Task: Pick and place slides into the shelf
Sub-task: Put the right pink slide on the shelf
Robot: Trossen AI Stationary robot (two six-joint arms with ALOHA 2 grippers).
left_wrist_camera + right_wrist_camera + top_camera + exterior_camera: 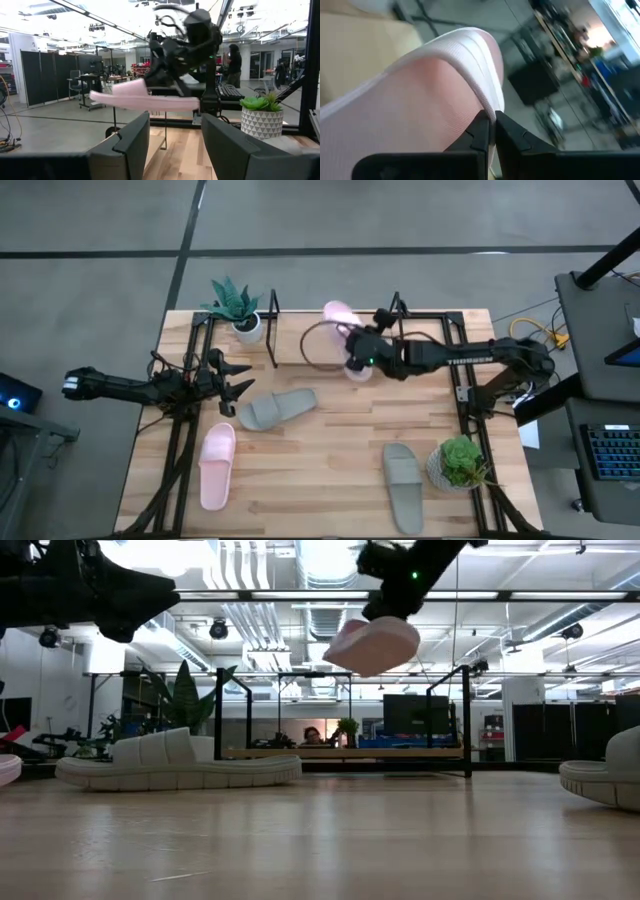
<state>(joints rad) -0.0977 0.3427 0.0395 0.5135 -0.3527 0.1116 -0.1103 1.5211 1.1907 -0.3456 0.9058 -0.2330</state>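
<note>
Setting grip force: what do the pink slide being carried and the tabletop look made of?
The pink slide in the right gripper looks like soft matte rubber or foam, with a finely ribbed strap. The table looks like light unvarnished wood, with visible plank seams.

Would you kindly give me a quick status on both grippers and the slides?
Right gripper shut on pink slide, held high by the shelf. Left gripper open, waiting at table's left. Three slides on table, path clear.
</note>
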